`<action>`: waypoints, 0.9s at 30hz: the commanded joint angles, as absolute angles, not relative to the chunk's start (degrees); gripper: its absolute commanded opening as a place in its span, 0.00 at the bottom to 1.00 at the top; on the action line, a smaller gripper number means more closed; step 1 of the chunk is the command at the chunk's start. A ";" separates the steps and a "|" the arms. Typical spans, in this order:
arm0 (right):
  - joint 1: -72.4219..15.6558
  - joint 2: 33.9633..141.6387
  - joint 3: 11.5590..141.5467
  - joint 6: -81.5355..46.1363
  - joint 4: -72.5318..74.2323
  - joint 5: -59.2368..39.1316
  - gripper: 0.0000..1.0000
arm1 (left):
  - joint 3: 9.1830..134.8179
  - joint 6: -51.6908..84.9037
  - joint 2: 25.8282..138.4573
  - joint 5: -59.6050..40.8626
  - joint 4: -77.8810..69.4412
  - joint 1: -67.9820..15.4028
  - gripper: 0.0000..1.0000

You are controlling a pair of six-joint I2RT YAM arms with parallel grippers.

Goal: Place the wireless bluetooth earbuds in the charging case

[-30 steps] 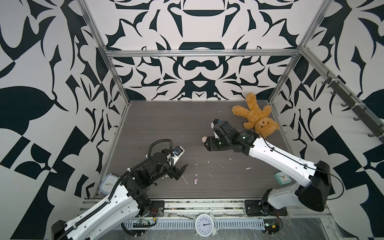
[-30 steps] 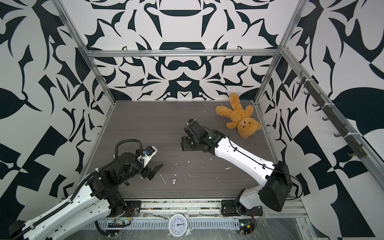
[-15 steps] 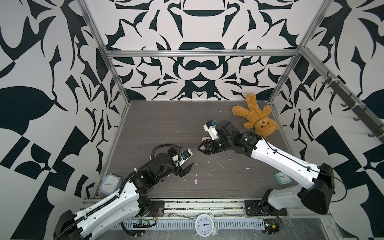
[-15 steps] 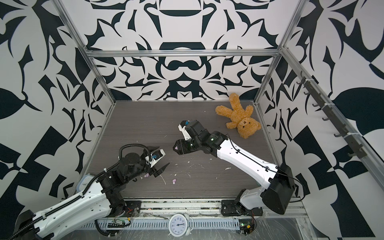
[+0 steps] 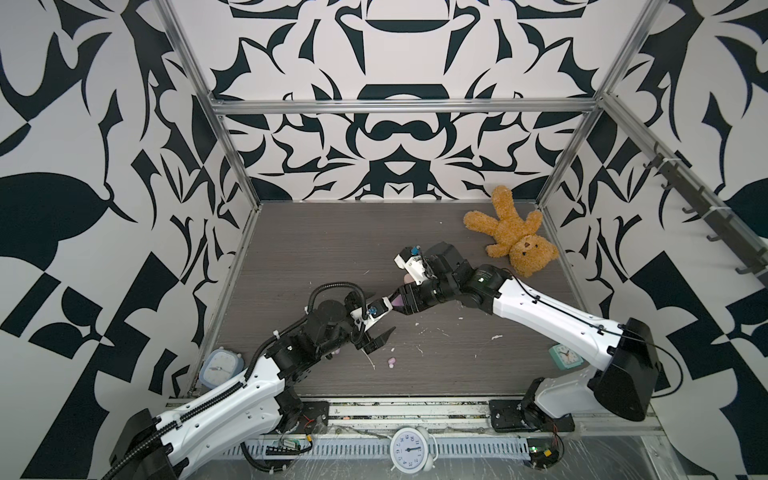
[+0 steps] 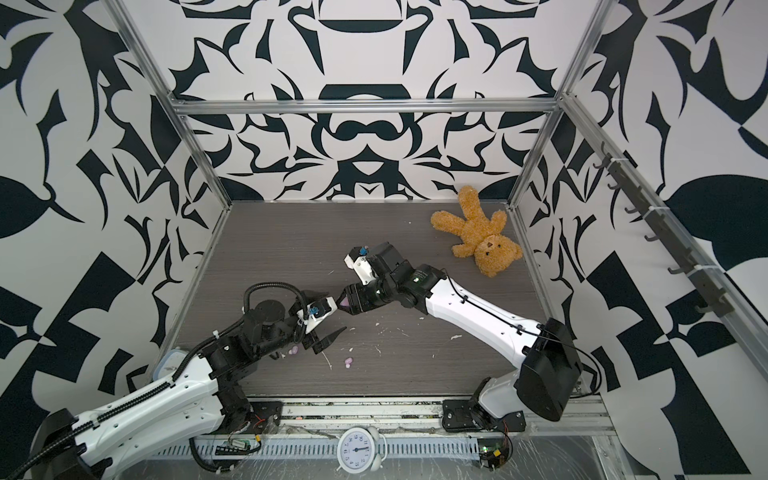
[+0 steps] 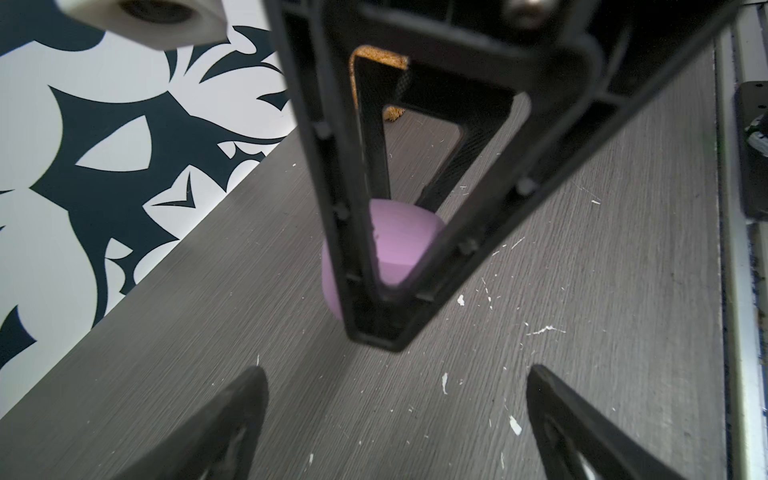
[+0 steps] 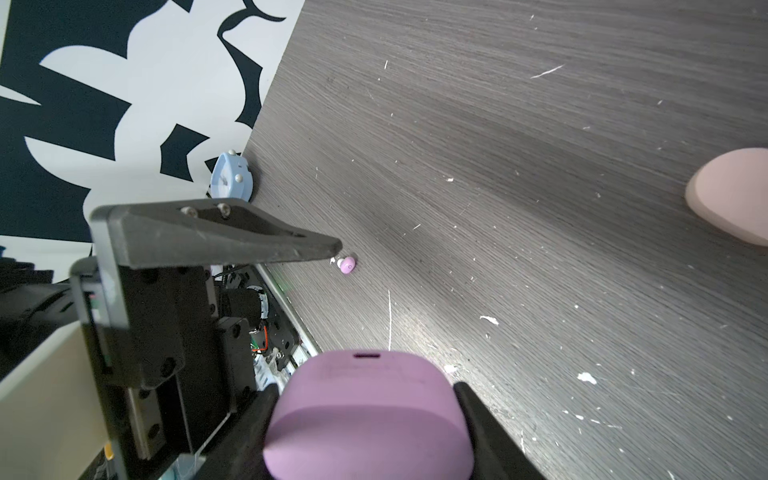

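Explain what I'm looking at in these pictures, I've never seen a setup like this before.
Two robot arms, left and right, share a walled table. Both top views look down from overhead. The other two pictures come from a camera on each arm's wrist. The right claw grips a lilac charging case, which looks closed. The left claw is open and empty, facing it. On the table lie a lilac earbud, a peach-pink case, white scraps, a teddy bear, a blue alarm clock and a teal alarm clock.
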State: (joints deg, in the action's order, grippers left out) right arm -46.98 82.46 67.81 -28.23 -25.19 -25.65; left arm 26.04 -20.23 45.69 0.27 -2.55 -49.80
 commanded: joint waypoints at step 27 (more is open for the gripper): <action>-49.52 82.51 66.20 -28.43 -19.79 -30.76 0.00 | 24.76 -23.64 43.42 3.36 -1.86 -54.14 0.92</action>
